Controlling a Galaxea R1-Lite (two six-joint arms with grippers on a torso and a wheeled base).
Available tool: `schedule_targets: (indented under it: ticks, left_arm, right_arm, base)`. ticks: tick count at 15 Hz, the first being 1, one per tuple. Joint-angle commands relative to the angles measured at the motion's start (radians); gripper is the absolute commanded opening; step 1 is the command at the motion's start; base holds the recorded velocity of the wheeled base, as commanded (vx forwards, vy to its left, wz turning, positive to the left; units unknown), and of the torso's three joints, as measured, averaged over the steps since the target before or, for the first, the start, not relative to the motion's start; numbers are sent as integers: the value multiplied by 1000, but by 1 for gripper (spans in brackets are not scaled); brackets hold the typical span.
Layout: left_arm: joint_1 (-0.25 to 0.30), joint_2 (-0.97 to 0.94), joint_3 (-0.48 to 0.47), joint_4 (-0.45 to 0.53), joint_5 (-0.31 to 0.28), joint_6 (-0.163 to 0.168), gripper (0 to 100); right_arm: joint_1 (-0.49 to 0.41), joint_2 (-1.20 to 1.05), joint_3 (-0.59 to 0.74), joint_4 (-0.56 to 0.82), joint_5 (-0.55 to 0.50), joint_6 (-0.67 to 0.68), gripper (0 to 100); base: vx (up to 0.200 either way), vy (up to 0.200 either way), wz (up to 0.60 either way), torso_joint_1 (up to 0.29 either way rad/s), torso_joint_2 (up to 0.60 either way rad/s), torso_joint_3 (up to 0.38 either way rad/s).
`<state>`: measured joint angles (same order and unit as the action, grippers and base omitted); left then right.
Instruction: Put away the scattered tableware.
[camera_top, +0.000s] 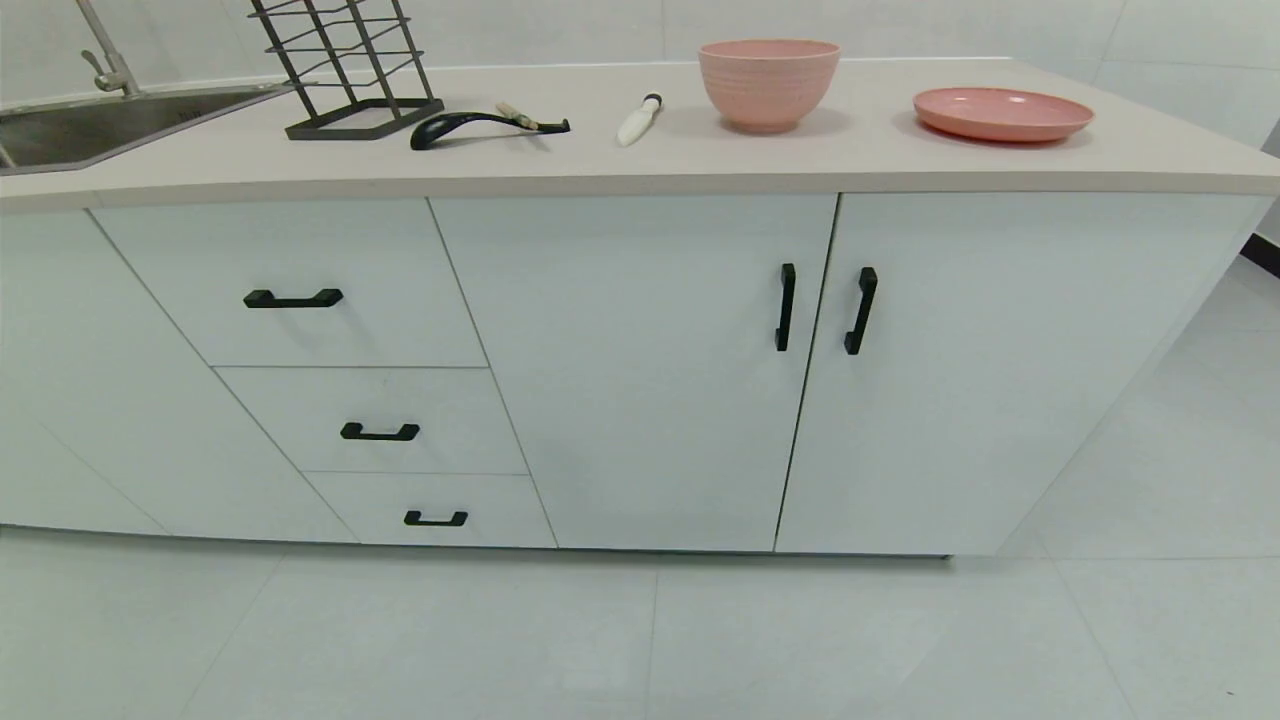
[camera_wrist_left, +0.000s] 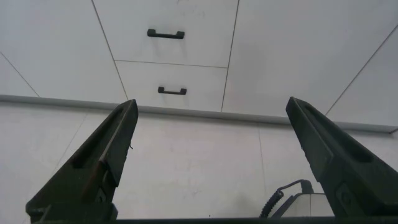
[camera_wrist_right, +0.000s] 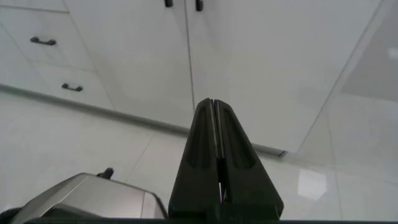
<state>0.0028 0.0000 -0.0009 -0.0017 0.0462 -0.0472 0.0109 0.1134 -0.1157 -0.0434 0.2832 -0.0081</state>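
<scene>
**Facing scattered tableware above a shut cabinet front**

Looking across a pale countertop (camera_top: 700, 165) at the loose pieces lying on it. Finding a pink plate (camera_top: 1003, 113) lying flat at the far right, apart from everything else. Finding a pink bowl (camera_top: 768, 85) standing upright to the left of the plate, not touching it. Spotting a white-handled utensil (camera_top: 638, 120) lying left of the bowl with a gap between them; not managing to tell what kind of utensil. Spotting a black ladle (camera_top: 470, 125) farther left, with a small pale-handled piece lying against its stem, too small to identify. Noting a dark wire rack (camera_top: 345, 70) standing just beside the ladle's scoop and crowding it on the left. Noting a steel sink (camera_top: 90, 125) and tap (camera_top: 105, 50) beyond the rack at the far left.

Seeing three drawers (camera_top: 330, 260) stacked under the counter on the left and two cabinet doors (camera_top: 640, 400) on the right, all shut, with black handles.

Holding the left gripper (camera_wrist_left: 211, 106) low over the tiled floor (camera_wrist_left: 186, 168), fingers spread wide apart with nothing between them, facing the lower drawers. Holding the right gripper (camera_wrist_right: 213, 106) low over the floor too, fingers pressed together on nothing, facing the two doors.
</scene>
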Motion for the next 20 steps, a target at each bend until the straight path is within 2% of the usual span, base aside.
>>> schedule_targets:
  ticks: [1,3,5,6,7,10,12,13,15,16,17,19,20]
  left_arm:
    - [0,0,-1,0,0,0,100]
    - [0,0,1,0,0,1,100]
    - [0,0,-1,0,0,3,100]
    - [0,0,-1,0,0,4,100]
    - [0,0,-1,0,0,6,100]
    - [0,0,-1,0,0,4,100]
    - [0,0,1,0,0,4,100]
    - [0,0,-1,0,0,4,100]
    - [0,0,1,0,0,6,100]
    - [0,0,1,0,-2,3,100]
    - [0,0,-1,0,-2,1,100]
    - [0,0,1,-12,-2,0,100]
    - [0,0,1,-119,-3,-3,100]
  right_arm:
    - [40,210,-53,5,60,-1,0]
    - [87,365,-81,-52,71,-6,0]
    - [147,529,-74,-230,71,-7,0]
    - [152,571,-73,-276,71,-9,0]
    - [158,741,-74,-454,71,-13,0]
    - [159,1102,-59,-874,85,-44,0]
    - [159,1272,-42,-1083,110,-64,0]
    - [159,1322,-50,-1142,131,-64,0]
    - [159,1355,-59,-1170,162,-66,0]
    - [159,1470,-64,-1308,215,-76,0]
    - [159,1511,-64,-1357,229,-76,0]
    - [162,1576,-113,-1368,248,-79,0]
    - [162,1589,-171,-1368,248,-79,0]
  base:
    - [0,0,0,0,0,0]
    - [0,0,0,0,0,0]
    - [0,0,0,0,0,0]
    - [0,0,0,0,0,0]
    - [0,0,0,0,0,0]
    - [0,0,0,0,0,0]
    - [0,0,0,0,0,0]
    - [0,0,0,0,0,0]
    - [0,0,0,0,0,0]
    - [0,0,0,0,0,0]
    - [0,0,0,0,0,0]
    - [0,0,0,0,0,0]
    - [0,0,0,0,0,0]
